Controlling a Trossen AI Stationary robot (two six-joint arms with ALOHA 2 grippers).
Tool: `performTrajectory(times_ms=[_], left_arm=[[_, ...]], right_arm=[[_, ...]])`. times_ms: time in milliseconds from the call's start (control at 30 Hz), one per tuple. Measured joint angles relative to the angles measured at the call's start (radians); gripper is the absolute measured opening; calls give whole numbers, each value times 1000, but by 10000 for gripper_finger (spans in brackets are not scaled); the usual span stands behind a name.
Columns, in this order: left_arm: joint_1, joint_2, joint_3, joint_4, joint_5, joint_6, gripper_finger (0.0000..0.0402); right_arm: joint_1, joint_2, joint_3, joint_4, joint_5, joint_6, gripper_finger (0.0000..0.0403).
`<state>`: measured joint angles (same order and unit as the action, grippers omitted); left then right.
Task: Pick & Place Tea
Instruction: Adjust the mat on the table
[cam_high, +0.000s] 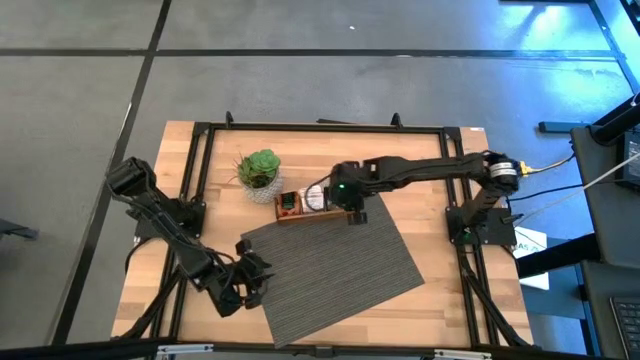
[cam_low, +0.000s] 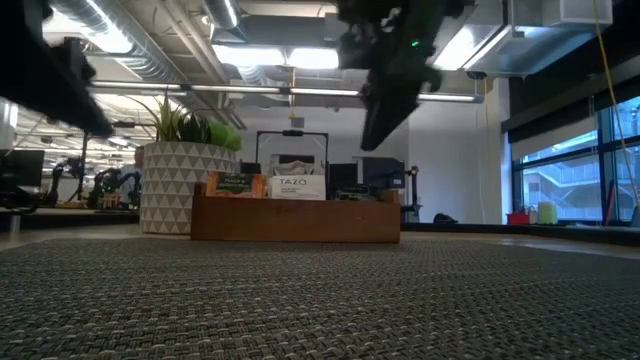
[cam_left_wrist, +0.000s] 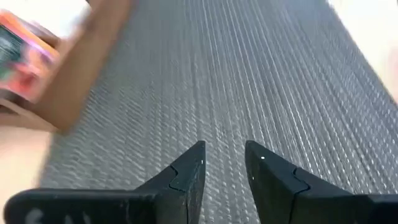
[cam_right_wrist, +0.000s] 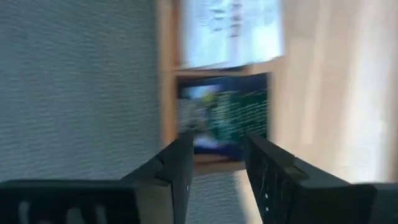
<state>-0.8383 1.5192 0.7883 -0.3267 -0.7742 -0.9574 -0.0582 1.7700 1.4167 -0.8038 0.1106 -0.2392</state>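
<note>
We see the tea (cam_low: 296, 187) standing upright in the wooden tray (cam_low: 295, 220), directly under the right gripper (cam_right_wrist: 214, 155) with fingers parted and empty, so it's far nearer than the left gripper (cam_left_wrist: 224, 165), also parted, low over the mat (cam_high: 335, 265).

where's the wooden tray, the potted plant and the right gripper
wooden tray (cam_low: 295, 222): low view, on its bare front wall.
potted plant (cam_high: 260, 168): high view, on the green leaves.
right gripper (cam_right_wrist: 214, 163): right wrist view, midway between its fingertips, jaws apart over the tray.
</note>
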Motion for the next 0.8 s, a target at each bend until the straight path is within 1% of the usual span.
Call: performTrajectory(times_ms=[67,100,200,300,400,600,800], left_arm=[[19,34,0,33,59,-4,109],[27,48,0,36,88,-15,109],[51,98,0,50,149,-53,109],[72,142,0,53,205,-87,109],[93,182,0,48,265,-114,109],[124,209,5,53,295,-128,109],[132,203,4,37,311,-129,109]], right_arm=[[0,-52,-67,22,-61,30,142],[1,-79,-109,48,-68,49,142],[0,-161,-265,128,-55,105,142],[-1,-234,-408,252,-52,103,142],[0,-263,-513,325,-52,96,142],[-4,-267,-640,407,-53,153,142],[13,-267,-721,424,-86,214,142]])
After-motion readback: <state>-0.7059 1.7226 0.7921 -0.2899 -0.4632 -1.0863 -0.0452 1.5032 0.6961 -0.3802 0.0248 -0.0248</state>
